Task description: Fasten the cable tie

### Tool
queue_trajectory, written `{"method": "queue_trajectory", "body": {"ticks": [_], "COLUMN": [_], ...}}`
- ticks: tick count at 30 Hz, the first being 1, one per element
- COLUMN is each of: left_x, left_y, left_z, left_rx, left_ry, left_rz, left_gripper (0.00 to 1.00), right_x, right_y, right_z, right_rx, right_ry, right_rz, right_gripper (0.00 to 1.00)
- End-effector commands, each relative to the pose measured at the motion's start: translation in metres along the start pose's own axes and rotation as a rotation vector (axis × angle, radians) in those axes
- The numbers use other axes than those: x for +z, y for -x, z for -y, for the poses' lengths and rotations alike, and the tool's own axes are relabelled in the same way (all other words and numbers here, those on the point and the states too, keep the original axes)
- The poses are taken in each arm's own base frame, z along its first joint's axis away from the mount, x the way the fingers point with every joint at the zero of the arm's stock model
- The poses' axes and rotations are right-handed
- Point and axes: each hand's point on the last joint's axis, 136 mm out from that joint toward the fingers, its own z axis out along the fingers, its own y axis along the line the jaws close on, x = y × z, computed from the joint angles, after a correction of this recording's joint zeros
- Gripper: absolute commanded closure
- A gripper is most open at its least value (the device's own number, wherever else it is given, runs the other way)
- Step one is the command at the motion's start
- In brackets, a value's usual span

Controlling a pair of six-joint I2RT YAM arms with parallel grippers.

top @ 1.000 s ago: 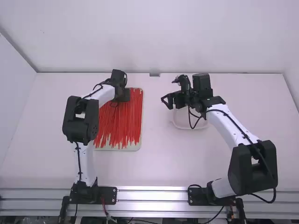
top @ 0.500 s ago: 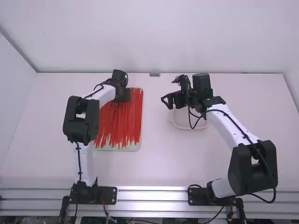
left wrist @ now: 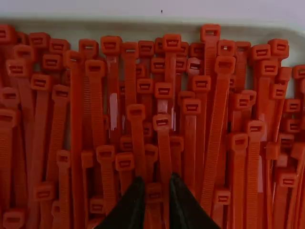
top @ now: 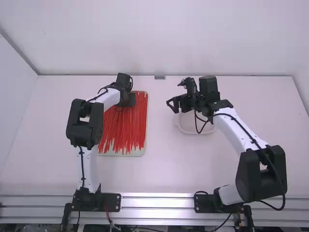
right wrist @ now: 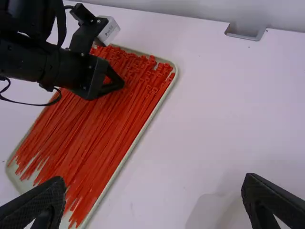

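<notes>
Orange-red cable ties (left wrist: 97, 119) lie heaped directly under the left gripper (left wrist: 156, 183), spread across a pale tray (top: 123, 153) on the white counter (top: 203, 159), their square heads bunched at the tray end where that gripper has its tips down in the pile. The left gripper is drawn in to a narrow slot, and one cable tie (left wrist: 164, 152) runs straight into that slot, its head just ahead of the tips and its strap caught between them; a second tie's head sits squeezed in beside it. The rest of the heap fans out to both sides of the gripper, with the loose tails trailing back beneath the arm toward its base. The right gripper (right wrist: 152, 191) hangs well apart from the tray, spread wide with nothing in it, above bare counter. A shallow white dish (top: 186, 129) sits just below and behind the right gripper, on the side toward its arm's base. Beyond both grippers, at the far edge of the counter, is a small grey bracket (right wrist: 245, 32).
</notes>
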Motion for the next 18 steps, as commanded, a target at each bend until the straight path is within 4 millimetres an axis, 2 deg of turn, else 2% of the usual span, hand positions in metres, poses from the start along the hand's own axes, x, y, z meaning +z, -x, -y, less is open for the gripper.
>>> {"method": "queue_trajectory", "body": {"ticks": [1,11,15,18], "left_x": [0.004,0.004,0.003,-0.005], "left_y": [-0.001,0.003,0.006,0.012], "left_z": [0.002,0.002,-0.006,-0.005], "left_rx": [0.001,0.000,-0.028,-0.034], "left_ry": [0.006,0.008,0.039,0.038], "left_rz": [-0.010,0.006,0.016,0.020], "left_gripper": [0.86,0.92,0.93,0.95], "right_x": [-0.003,-0.003,-0.003,-0.003], "right_y": [0.015,0.014,0.014,0.014], "right_z": [0.000,-0.001,-0.001,-0.001], "right_rx": [-0.014,-0.014,-0.011,-0.011], "right_ry": [0.000,0.001,0.001,0.001], "right_rz": [0.027,0.026,0.026,0.026], "right_gripper": [0.02,0.02,0.02,0.02]}}
